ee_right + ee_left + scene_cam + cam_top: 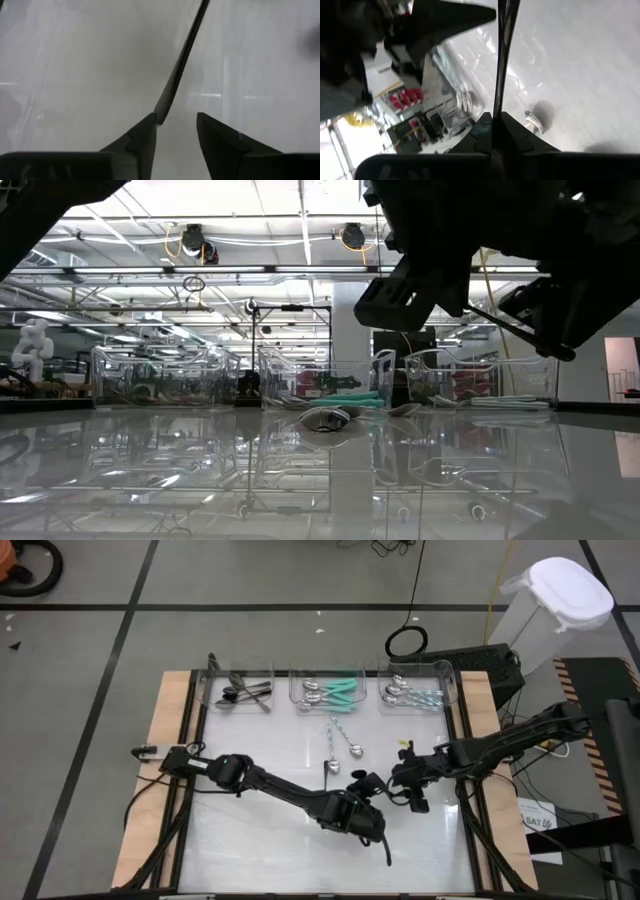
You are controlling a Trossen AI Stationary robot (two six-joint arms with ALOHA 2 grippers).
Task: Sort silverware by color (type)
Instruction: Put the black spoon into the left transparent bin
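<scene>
In the high view, the left gripper [368, 802] is hovering just below the centre of the frame, its jaws pinched tight on a thin black utensil [386, 848] whose free end is slanting toward the right gripper. In the left wrist view that dark utensil [501, 60] is running straight up from between the closed fingers [512, 132]. The right gripper [405, 780] is sitting just to the right of the left one, its jaws standing apart and holding nothing; in the right wrist view the dark utensil [181, 60] is rising from beside one spread finger [142, 132], with a clear gap between the two. On the white table [260, 840], two silver spoons with pale handles [340, 738] are lying above the grippers near the centre, and a small piece [330, 771] is lying just left of them. Along the upper edge, three clear bins are holding sorted pieces: dark utensils [243, 692] on the left, teal-handled spoons [335, 692] in the middle, pale-blue-handled spoons [412, 695] on the right.
</scene>
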